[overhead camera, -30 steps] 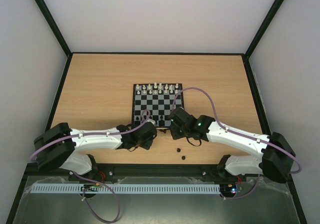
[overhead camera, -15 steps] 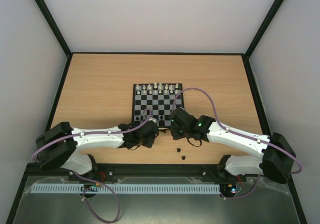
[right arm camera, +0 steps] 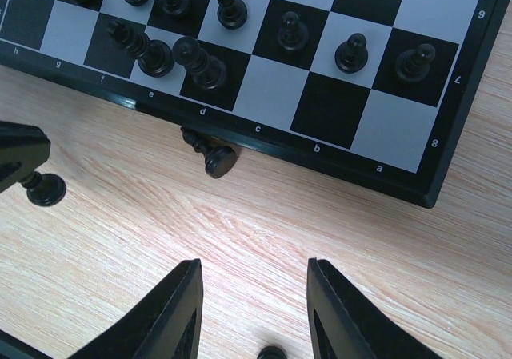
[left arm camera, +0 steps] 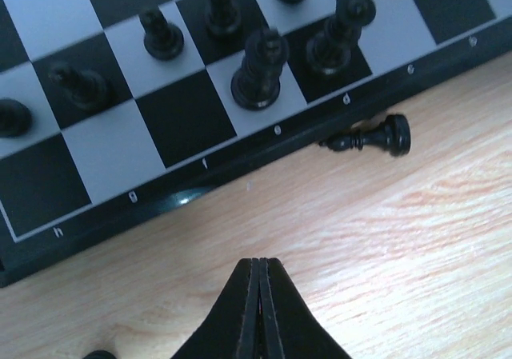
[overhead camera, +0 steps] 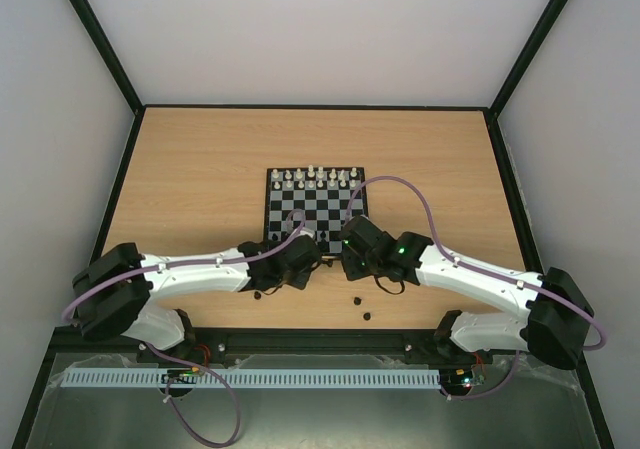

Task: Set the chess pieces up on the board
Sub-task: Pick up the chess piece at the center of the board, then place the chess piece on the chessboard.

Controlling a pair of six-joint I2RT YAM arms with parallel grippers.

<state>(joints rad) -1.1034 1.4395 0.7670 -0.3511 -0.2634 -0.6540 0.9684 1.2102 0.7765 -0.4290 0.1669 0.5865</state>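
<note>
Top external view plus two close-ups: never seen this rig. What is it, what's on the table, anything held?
Two white robot arms are bolted at the near edge of a wooden table. The wide picture looks down from above; each close-up comes from a camera on a wrist. On it lies the board, cream pieces on its far rows, black chess pieces on its near rows, one fallen piece beside its edge. The left gripper is shut on a black chess piece; the right gripper is open and empty.

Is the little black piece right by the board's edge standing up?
No, the black piece lies on its side on the wooden table, just off the edge of the board.
</note>
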